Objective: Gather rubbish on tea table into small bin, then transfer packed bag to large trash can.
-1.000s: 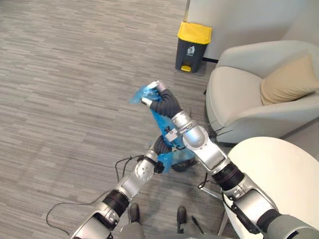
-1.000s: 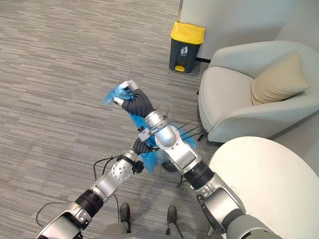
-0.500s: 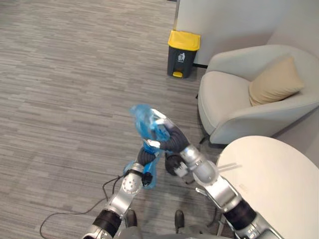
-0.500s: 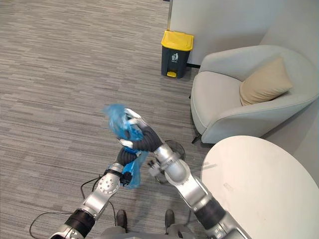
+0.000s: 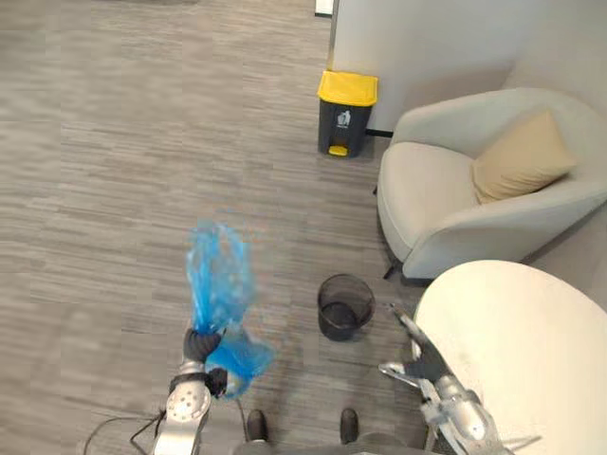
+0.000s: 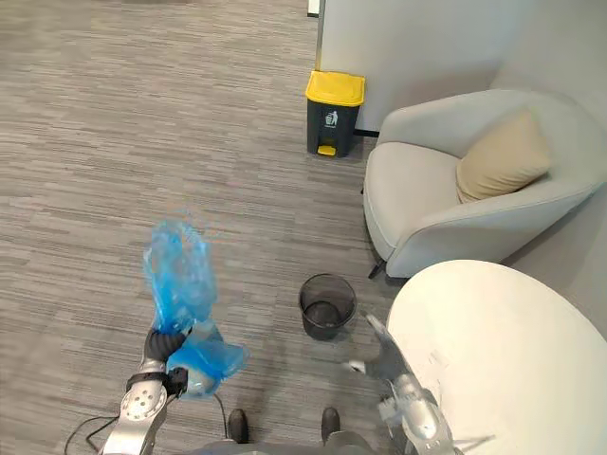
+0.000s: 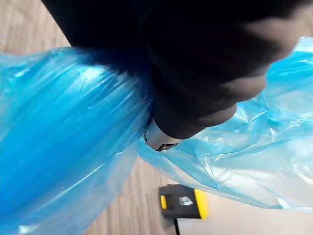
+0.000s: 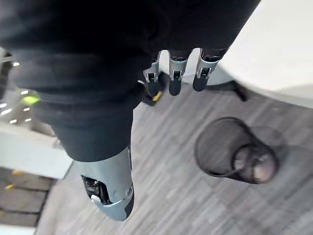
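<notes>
The fingers of my left hand (image 5: 201, 345) are clenched on the gathered neck of the bag (image 5: 216, 275), though the plastic wraps over them and hides most of the grip. My right hand (image 5: 417, 355) hangs by the edge of the table (image 5: 541, 360), its fingers (image 8: 174, 81) loose and straight, holding nothing.

The bag is thin, crumpled blue plastic, partly see-through. One part stands up above my fist and a fuller bulge hangs just beside it, off the floor (image 5: 114, 190).

The small bin (image 5: 343, 305), dark mesh, stands on the floor between my hands. I judge the gathering done and the transfer in hand. The large can (image 5: 346, 112), dark with a closed yellow lid, is well apart, by the wall (image 5: 427, 38) beside the armchair (image 5: 446, 199). Next I must walk there, get the lid up, perhaps with my free right hand, and drop the bag in.
</notes>
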`<state>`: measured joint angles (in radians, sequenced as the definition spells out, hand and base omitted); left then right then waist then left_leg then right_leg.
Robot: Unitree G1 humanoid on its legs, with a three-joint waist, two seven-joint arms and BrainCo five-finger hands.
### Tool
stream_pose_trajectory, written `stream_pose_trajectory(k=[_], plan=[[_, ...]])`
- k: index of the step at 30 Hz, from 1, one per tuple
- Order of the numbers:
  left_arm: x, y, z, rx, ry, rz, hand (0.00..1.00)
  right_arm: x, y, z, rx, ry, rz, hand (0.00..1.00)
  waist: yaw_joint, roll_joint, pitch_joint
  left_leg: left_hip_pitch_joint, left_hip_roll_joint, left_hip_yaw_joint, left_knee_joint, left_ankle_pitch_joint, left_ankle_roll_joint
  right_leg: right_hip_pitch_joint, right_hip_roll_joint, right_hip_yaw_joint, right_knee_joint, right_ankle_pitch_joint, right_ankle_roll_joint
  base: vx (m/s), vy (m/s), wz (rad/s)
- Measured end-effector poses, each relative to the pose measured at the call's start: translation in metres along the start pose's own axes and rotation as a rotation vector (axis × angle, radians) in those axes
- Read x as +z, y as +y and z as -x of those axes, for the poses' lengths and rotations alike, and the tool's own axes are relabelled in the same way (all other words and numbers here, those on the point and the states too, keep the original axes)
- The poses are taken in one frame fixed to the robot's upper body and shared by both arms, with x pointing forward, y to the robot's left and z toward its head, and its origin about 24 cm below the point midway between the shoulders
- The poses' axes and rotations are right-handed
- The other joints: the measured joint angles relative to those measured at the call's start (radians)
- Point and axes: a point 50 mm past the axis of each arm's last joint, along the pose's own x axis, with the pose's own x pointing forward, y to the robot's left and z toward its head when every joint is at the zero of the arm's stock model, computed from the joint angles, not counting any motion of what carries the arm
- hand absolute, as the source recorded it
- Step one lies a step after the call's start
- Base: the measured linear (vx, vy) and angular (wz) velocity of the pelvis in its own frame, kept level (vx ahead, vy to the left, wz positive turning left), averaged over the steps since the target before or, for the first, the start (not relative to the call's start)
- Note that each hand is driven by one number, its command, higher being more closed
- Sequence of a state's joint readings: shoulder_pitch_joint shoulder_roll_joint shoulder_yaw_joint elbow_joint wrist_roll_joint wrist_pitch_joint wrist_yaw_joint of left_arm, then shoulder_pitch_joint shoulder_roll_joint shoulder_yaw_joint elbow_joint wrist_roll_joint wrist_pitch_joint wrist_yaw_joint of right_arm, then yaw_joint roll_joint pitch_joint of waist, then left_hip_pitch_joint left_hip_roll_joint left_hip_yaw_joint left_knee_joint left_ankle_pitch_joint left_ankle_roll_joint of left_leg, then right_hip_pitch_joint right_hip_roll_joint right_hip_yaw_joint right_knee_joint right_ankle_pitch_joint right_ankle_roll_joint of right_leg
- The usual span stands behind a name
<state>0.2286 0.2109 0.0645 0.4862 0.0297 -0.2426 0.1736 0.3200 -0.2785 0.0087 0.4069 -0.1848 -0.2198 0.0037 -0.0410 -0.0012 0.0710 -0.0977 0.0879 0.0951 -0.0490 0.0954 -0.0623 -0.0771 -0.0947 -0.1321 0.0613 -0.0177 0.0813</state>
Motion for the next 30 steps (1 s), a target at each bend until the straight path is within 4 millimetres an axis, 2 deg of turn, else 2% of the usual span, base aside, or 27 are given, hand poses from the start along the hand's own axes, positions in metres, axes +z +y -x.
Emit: stream_pose_trajectory(k=[3, 5, 6, 7, 8, 9, 11, 13, 14, 15, 16, 17, 18, 19, 21, 23, 24, 25, 26, 27, 28, 29, 30], plan=[[-0.013, 0.008, 0.005, 0.024, 0.051, -0.002, 1.0, -0.011, 0.001, 0.001, -0.011, 0.055, -0.038, 0.0, 0.003, 0.004, 0.005, -0.059, -0.009, -0.041, 0.079, -0.033, 0.0, -0.017, -0.015, -0.041, 0.043, -0.03, 0.004, 0.03, 0.021, 0.51], [-0.018, 0.01, 0.009, 0.016, 0.074, -0.003, 1.0, -0.012, 0.003, 0.001, -0.044, 0.065, -0.083, 0.0, 0.009, 0.009, 0.025, -0.12, -0.014, -0.057, 0.16, -0.078, 0.013, -0.014, -0.032, -0.1, 0.073, -0.056, 0.01, 0.0, 0.013, 0.62], [-0.018, 0.009, 0.009, 0.016, 0.074, -0.002, 1.0, -0.012, 0.003, 0.001, -0.055, 0.065, -0.092, 0.0, 0.008, 0.012, 0.029, -0.134, -0.007, -0.033, 0.18, -0.087, 0.023, -0.011, -0.036, -0.118, 0.078, -0.064, 0.01, 0.01, 0.047, 0.9], [-0.017, 0.009, 0.008, 0.015, 0.073, 0.0, 1.0, -0.014, 0.003, 0.002, -0.07, 0.075, -0.107, 0.0, 0.002, 0.011, 0.036, -0.152, 0.021, 0.055, 0.22, -0.095, 0.034, 0.003, -0.054, -0.163, 0.076, -0.071, 0.014, 0.09, 0.074, 0.78], [-0.017, 0.009, 0.008, 0.015, 0.071, 0.001, 1.0, -0.014, 0.004, 0.002, -0.077, 0.077, -0.114, 0.0, 0.003, 0.009, 0.039, -0.154, 0.029, 0.09, 0.231, -0.098, 0.04, 0.006, -0.061, -0.168, 0.077, -0.079, 0.025, 0.12, 0.081, 0.69], [-0.017, 0.009, 0.008, 0.019, 0.071, 0.002, 1.0, -0.013, 0.004, 0.0, -0.094, 0.074, -0.128, 0.0, 0.014, 0.011, 0.04, -0.155, 0.04, 0.142, 0.242, -0.107, 0.046, 0.008, -0.066, -0.169, 0.079, -0.084, 0.03, 0.14, 0.052, 0.2], [-0.019, 0.01, 0.01, 0.028, 0.083, 0.008, 1.0, -0.007, 0.007, -0.003, -0.108, 0.056, -0.141, 0.0, 0.035, 0.001, 0.048, -0.17, 0.036, 0.167, 0.287, -0.151, 0.044, 0.008, -0.084, -0.164, 0.088, -0.1, 0.047, 0.12, 0.06, 0.03], [-0.023, 0.01, 0.015, 0.026, 0.096, 0.006, 1.0, -0.001, 0.009, -0.005, -0.121, 0.038, -0.159, 0.0, 0.038, -0.02, 0.066, -0.207, 0.05, 0.216, 0.44, -0.255, 0.06, -0.003, -0.129, -0.155, 0.164, -0.163, 0.073, 0.2, 0.213, 0.02], [-0.023, 0.01, 0.016, 0.024, 0.096, 0.004, 1.0, 0.0, 0.009, -0.005, -0.126, 0.038, -0.167, 0.0, 0.04, -0.022, 0.072, -0.212, 0.051, 0.224, 0.493, -0.308, 0.06, -0.008, -0.149, -0.148, 0.221, -0.196, 0.08, 0.27, 0.252, -0.03], [-0.023, 0.01, 0.016, 0.02, 0.099, 0.001, 1.0, 0.0, 0.01, -0.006, -0.124, 0.042, -0.171, 0.0, 0.046, -0.039, 0.084, -0.215, 0.043, 0.224, 0.547, -0.369, 0.066, -0.04, -0.179, -0.112, 0.35, -0.217, 0.063, 0.24, 0.203, -0.07], [-0.023, 0.008, 0.017, 0.011, 0.1, -0.002, 1.0, 0.002, 0.01, -0.006, -0.126, 0.037, -0.17, 0.0, 0.048, -0.04, 0.09, -0.21, 0.039, 0.223, 0.564, -0.391, 0.072, -0.081, -0.191, -0.081, 0.441, -0.209, 0.039, 0.26, 0.228, -0.05], [-0.02, 0.004, 0.016, -0.01, 0.085, -0.005, 1.0, 0.005, 0.01, -0.006, -0.126, 0.025, -0.171, 0.0, 0.039, -0.032, 0.101, -0.185, 0.037, 0.216, 0.575, -0.418, 0.084, -0.183, -0.193, -0.009, 0.635, -0.163, -0.038, 0.3, 0.237, 0.07], [-0.018, 0.004, 0.015, -0.016, 0.078, -0.014, 1.0, 0.006, 0.014, -0.007, -0.12, 0.021, -0.183, 0.0, 0.027, -0.02, 0.121, -0.157, 0.039, 0.203, 0.572, -0.439, 0.091, -0.252, -0.163, 0.04, 0.753, -0.208, -0.002, 0.39, 0.227, 0.11], [-0.016, 0.005, 0.013, -0.013, 0.073, -0.018, 1.0, 0.007, 0.018, -0.007, -0.118, 0.02, -0.195, 0.0, 0.022, -0.029, 0.125, -0.127, 0.037, 0.203, 0.561, -0.454, 0.089, -0.288, -0.135, 0.047, 0.778, -0.239, 0.005, 0.36, 0.125, 0.07], [-0.014, 0.006, 0.011, -0.013, 0.064, -0.022, 1.0, 0.009, 0.021, -0.008, -0.112, 0.017, -0.202, 0.0, 0.006, -0.039, 0.124, -0.08, 0.031, 0.204, 0.533, -0.473, 0.082, -0.336, -0.099, 0.034, 0.744, -0.254, 0.008, 0.42, 0.061, 0.04], [-0.006, 0.002, 0.003, -0.025, 0.037, -0.023, 1.0, 0.009, 0.017, -0.008, -0.13, 0.015, -0.197, 0.0, -0.012, -0.038, 0.125, -0.008, 0.012, 0.193, 0.475, -0.485, 0.054, -0.409, -0.052, -0.024, 0.609, -0.251, 0.015, 0.48, 0.037, 0.23], [-0.004, 0.001, 0.001, -0.029, 0.029, -0.024, 1.0, 0.009, 0.017, -0.008, -0.136, 0.016, -0.196, 0.0, -0.023, -0.036, 0.126, 0.007, 0.009, 0.189, 0.465, -0.488, 0.046, -0.423, -0.046, -0.033, 0.576, -0.246, 0.011, 0.54, 0.002, 0.59], [0.0, -0.001, -0.002, -0.035, 0.018, -0.024, 1.0, 0.006, 0.016, -0.006, -0.138, 0.025, -0.195, 0.0, -0.049, -0.035, 0.126, 0.052, -0.004, 0.173, 0.445, -0.505, 0.011, -0.455, -0.032, -0.04, 0.538, -0.214, -0.036, 0.57, -0.022, 0.6], [0.0, -0.002, -0.002, -0.036, 0.018, -0.023, 1.0, 0.005, 0.017, -0.005, -0.137, 0.029, -0.195, 0.0, -0.056, -0.033, 0.125, 0.082, -0.004, 0.17, 0.436, -0.514, -0.009, -0.451, -0.024, -0.05, 0.53, -0.193, -0.059, 0.68, -0.067, 0.62], [-0.001, -0.003, -0.002, -0.04, 0.023, -0.019, 1.0, 0.002, 0.018, -0.002, -0.133, 0.038, -0.194, 0.0, -0.057, -0.04, 0.118, 0.137, -0.003, 0.163, 0.44, -0.522, -0.054, -0.438, -0.007, -0.062, 0.519, -0.117, -0.113, 0.6, -0.085, 0.4], [-0.003, -0.009, -0.002, -0.046, 0.033, -0.003, 1.0, 0.001, 0.016, -0.001, -0.134, 0.042, -0.186, 0.0, -0.058, -0.024, 0.117, 0.15, 0.02, 0.156, 0.467, -0.525, -0.06, -0.42, 0.001, -0.072, 0.551, -0.147, -0.126, 0.94, -0.135, 0.2], [-0.003, -0.019, 0.001, -0.066, 0.04, 0.035, 1.0, 0.004, 0.013, -0.001, -0.135, 0.023, -0.173, 0.0, -0.052, 0.025, 0.119, 0.116, 0.082, 0.153, 0.629, -0.462, -0.096, -0.364, 0.039, -0.11, 0.551, -0.175, -0.166, 0.78, -0.124, -0.01], [-0.004, -0.022, 0.003, -0.071, 0.043, 0.047, 1.0, 0.008, 0.011, -0.001, -0.136, 0.004, -0.17, 0.0, -0.05, 0.03, 0.121, 0.083, 0.098, 0.146, 0.727, -0.4, -0.07, -0.336, 0.05, -0.109, 0.538, -0.187, -0.18, 0.91, -0.165, -0.35]])
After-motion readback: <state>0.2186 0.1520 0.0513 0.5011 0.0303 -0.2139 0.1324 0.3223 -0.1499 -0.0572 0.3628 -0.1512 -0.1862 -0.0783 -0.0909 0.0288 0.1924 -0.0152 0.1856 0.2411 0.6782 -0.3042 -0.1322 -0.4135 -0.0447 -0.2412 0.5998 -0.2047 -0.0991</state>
